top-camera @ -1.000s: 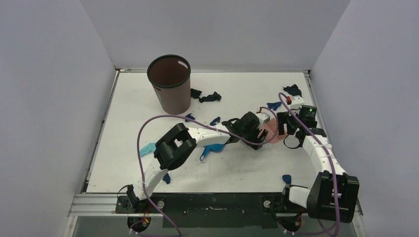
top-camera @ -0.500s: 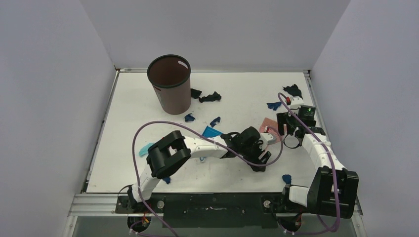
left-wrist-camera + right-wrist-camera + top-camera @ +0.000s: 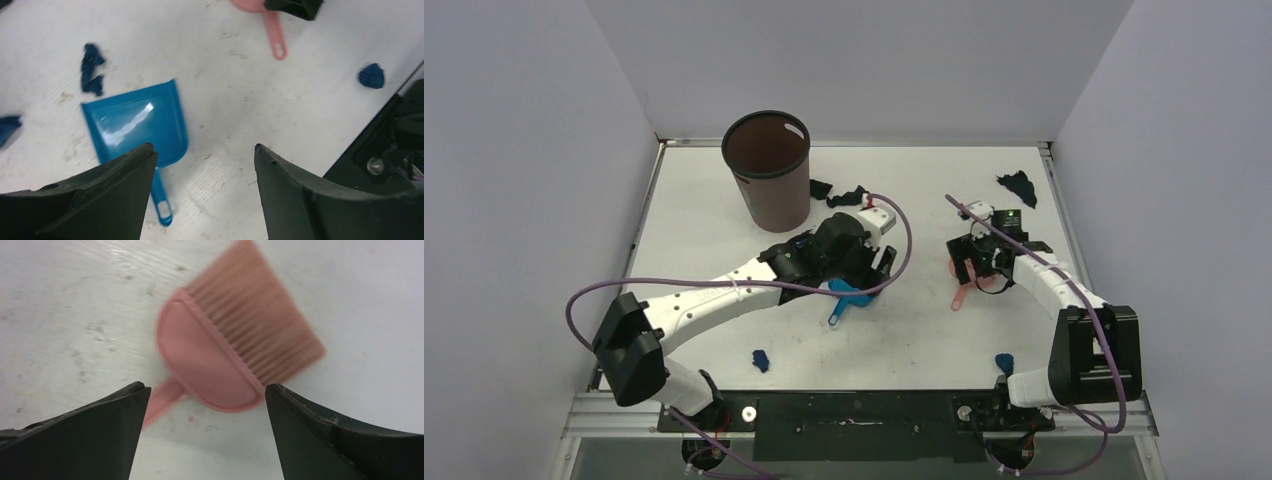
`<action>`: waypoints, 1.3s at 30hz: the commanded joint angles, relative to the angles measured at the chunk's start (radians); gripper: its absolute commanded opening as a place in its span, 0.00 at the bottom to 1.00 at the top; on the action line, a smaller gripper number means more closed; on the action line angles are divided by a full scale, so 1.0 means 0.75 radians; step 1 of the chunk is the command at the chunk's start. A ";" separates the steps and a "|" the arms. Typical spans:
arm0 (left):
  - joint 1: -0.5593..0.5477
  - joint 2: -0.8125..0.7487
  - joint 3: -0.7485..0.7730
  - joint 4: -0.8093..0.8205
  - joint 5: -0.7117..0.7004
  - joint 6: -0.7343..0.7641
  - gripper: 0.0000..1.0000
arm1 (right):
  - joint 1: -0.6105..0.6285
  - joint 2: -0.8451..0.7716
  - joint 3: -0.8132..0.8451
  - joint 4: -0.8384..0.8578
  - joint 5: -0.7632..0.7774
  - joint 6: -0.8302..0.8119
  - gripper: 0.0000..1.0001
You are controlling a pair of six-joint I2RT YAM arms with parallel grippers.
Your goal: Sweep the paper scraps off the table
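On the counter (image 3: pixel 924 330), crumpled dark blue and black paper scraps (image 3: pixel 1017 186) lie at 12, 2, 5 and 7 o'clock. Both released: left claw (image 3: pixel 202 150) over dustpan (image 3: pixel 135 125), right claw (image 3: pixel 207 387) over brush (image 3: pixel 210 365).

No lettering is legible anywhere; a pale patch (image 3: pixel 796 130) inside the bin (image 3: pixel 774 195) rim is a handle hole.

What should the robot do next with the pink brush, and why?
Probably lower the right pincer and close it on the brush. That pincer hangs open right above the brush, which lies flat on the table with nothing holding it, and scraps lie about unswept.
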 commanded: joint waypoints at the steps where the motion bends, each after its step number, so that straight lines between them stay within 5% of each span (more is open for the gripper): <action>1: 0.101 -0.140 -0.094 -0.139 -0.019 -0.039 0.70 | 0.170 0.001 0.035 0.021 0.025 -0.016 0.93; 7: 0.212 -0.313 -0.394 0.100 -0.050 -0.075 0.74 | 0.298 0.085 0.024 0.052 0.143 -0.042 1.00; 16: 0.267 -0.302 -0.340 0.029 -0.107 -0.040 0.74 | 0.430 0.061 -0.069 0.062 0.462 -0.176 0.99; 24: 0.289 -0.314 -0.337 0.029 -0.078 -0.053 0.74 | 0.384 -0.003 -0.253 0.098 0.696 -0.296 0.99; 32: 0.340 -0.300 -0.332 0.050 0.018 -0.103 0.74 | -0.139 0.055 -0.150 -0.076 0.169 -0.440 0.88; 39: 0.352 -0.308 -0.342 0.058 0.024 -0.096 0.74 | -0.207 0.111 -0.104 -0.141 -0.023 -0.579 0.79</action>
